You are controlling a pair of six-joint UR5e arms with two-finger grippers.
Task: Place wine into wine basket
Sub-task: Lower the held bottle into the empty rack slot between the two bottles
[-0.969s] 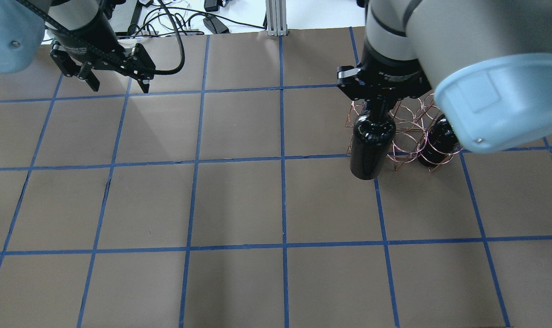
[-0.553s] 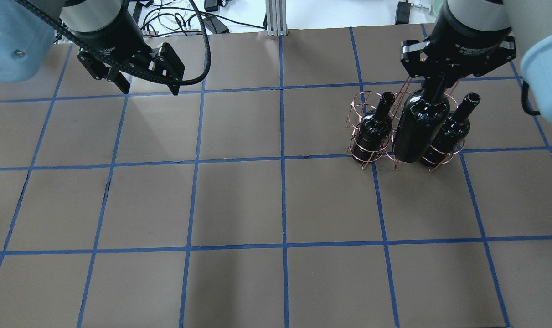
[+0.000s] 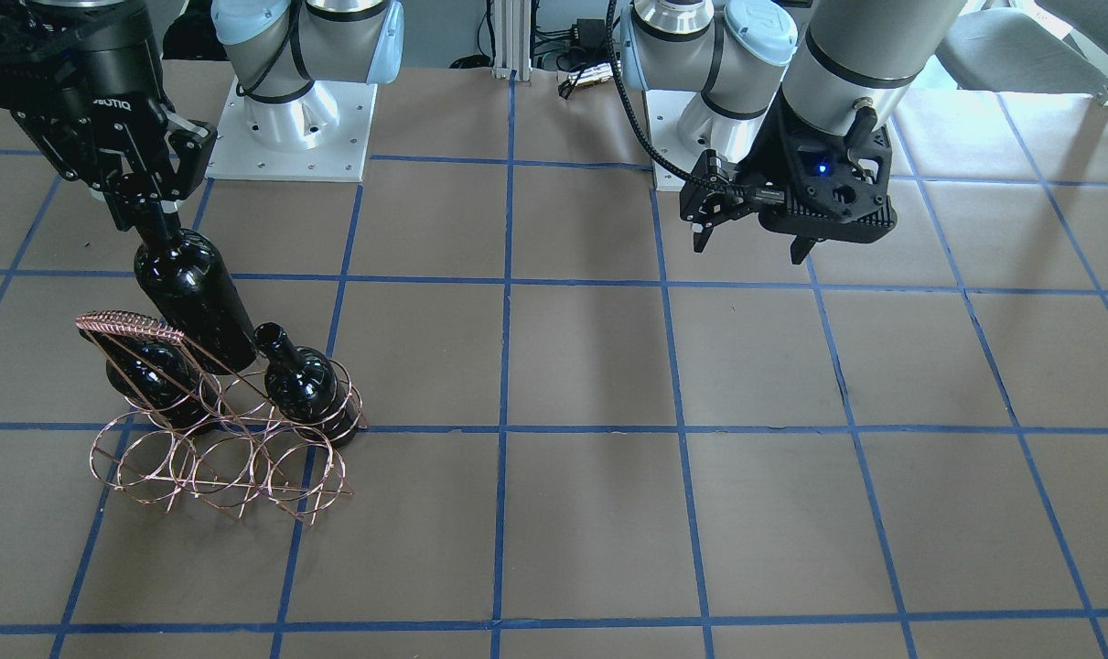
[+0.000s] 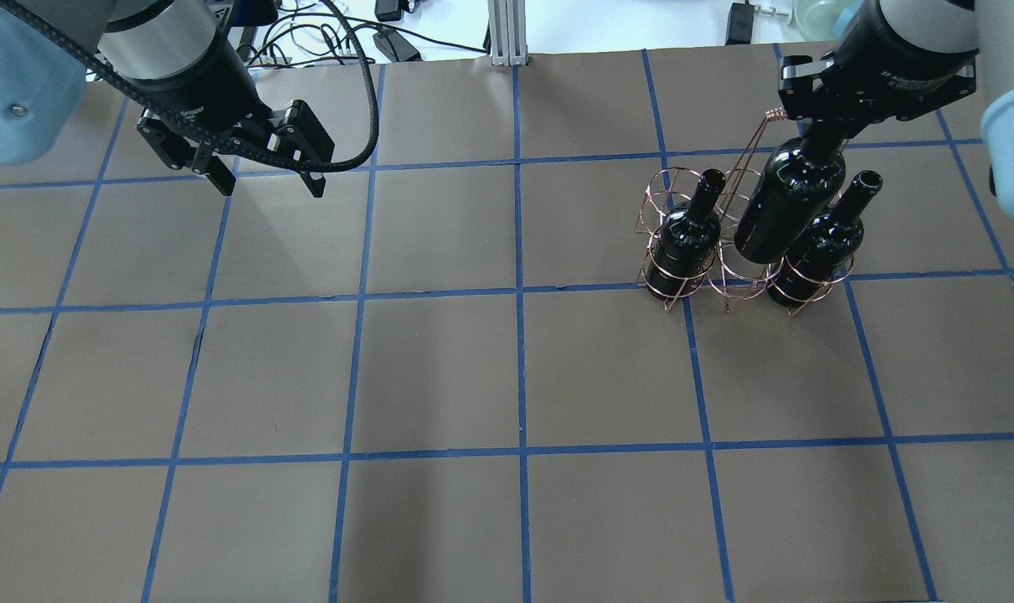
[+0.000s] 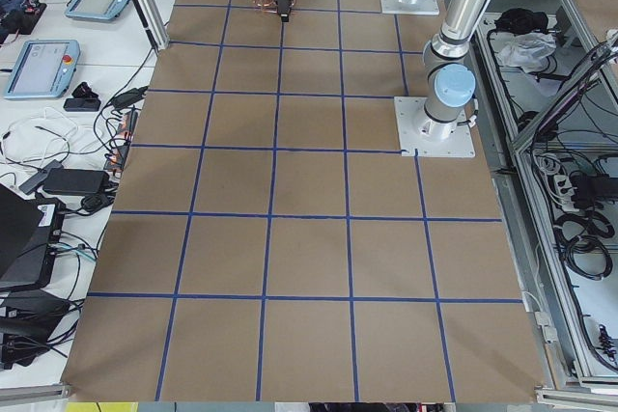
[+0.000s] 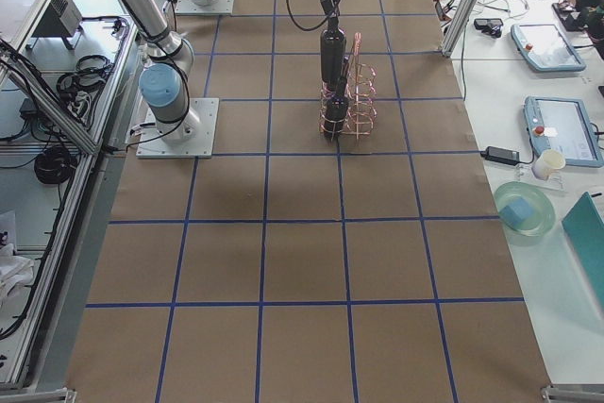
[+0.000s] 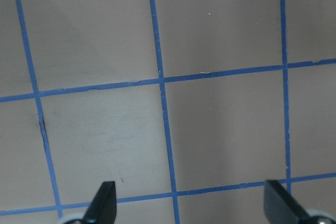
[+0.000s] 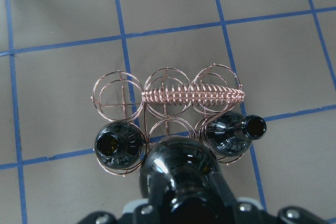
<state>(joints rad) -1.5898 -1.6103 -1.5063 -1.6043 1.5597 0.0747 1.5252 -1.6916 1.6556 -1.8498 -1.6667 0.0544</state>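
My right gripper [image 4: 816,138] is shut on the neck of a glossy black wine bottle [image 4: 787,209] and holds it slightly tilted above the middle ring of the copper wire basket [image 4: 745,280], in its robot-side row. Two identical bottles [image 4: 682,239] [image 4: 820,243] stand in the rings either side. In the front view the held bottle [image 3: 192,297] hangs behind the woven handle [image 3: 128,325], under the right gripper [image 3: 142,206]. In the right wrist view it [image 8: 178,169] is over the basket [image 8: 118,95]. My left gripper [image 4: 268,180] is open and empty, far to the left [image 3: 750,247] [image 7: 191,203].
The brown table [image 4: 440,377] has a blue tape grid. Cables and an aluminium post [image 4: 507,33] lie beyond its far edge. The arm bases [image 3: 288,137] stand at the robot side. Side benches hold tablets [image 6: 566,129] and a bowl [image 6: 524,209].
My right gripper has moved right and farther back; its bottle went from the basket's left end to over the middle ring, and a bottle now stands in the left-end ring. The left gripper shifted slightly.
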